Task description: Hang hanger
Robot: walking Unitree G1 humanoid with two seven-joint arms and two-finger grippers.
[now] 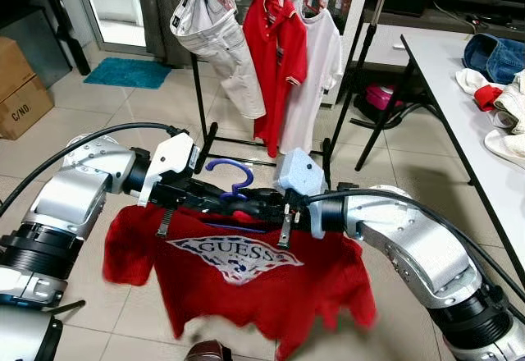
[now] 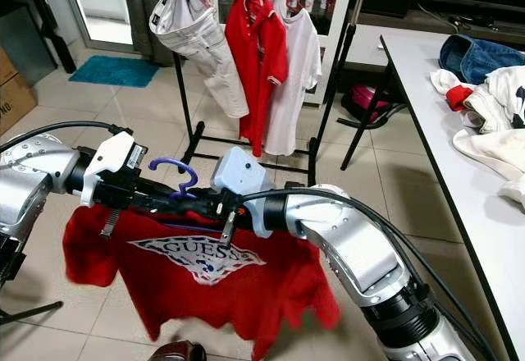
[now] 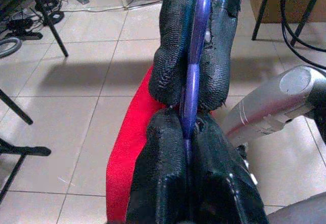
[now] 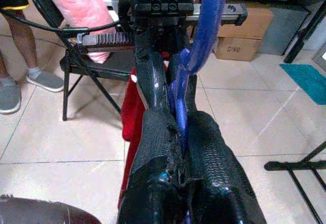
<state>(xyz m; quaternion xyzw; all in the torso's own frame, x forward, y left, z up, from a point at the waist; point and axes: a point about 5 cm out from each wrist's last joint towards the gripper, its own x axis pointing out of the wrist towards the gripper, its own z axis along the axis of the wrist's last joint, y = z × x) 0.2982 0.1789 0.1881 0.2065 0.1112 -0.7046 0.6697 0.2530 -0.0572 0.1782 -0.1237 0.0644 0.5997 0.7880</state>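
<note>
A blue plastic hanger (image 1: pixel 232 174) carries a red T-shirt (image 1: pixel 246 283) with a white GUESS print, held out in front of me above the tiled floor. My left gripper (image 1: pixel 223 194) comes in from the left and is shut on the hanger's bar near its hook. From the right, my right gripper (image 1: pixel 256 203) is shut on the same bar, close beside the left. The left wrist view has black fingers (image 3: pixel 170 66) pinching the blue hanger (image 3: pixel 192 76). In the right wrist view the hanger's hook (image 4: pixel 206 25) rises past the fingers (image 4: pixel 209 147). A clothes rack (image 1: pixel 199 90) stands ahead.
The rack holds white trousers (image 1: pixel 217 37), a red polo (image 1: pixel 275 57) and a white shirt (image 1: pixel 320 57). A white table (image 1: pixel 455 107) with piled clothes runs along the right. Cardboard boxes (image 1: pixel 18 86) and a teal mat (image 1: pixel 127 72) lie at left. A person's legs (image 4: pixel 12 61) stand by a folding chair (image 4: pixel 86 66).
</note>
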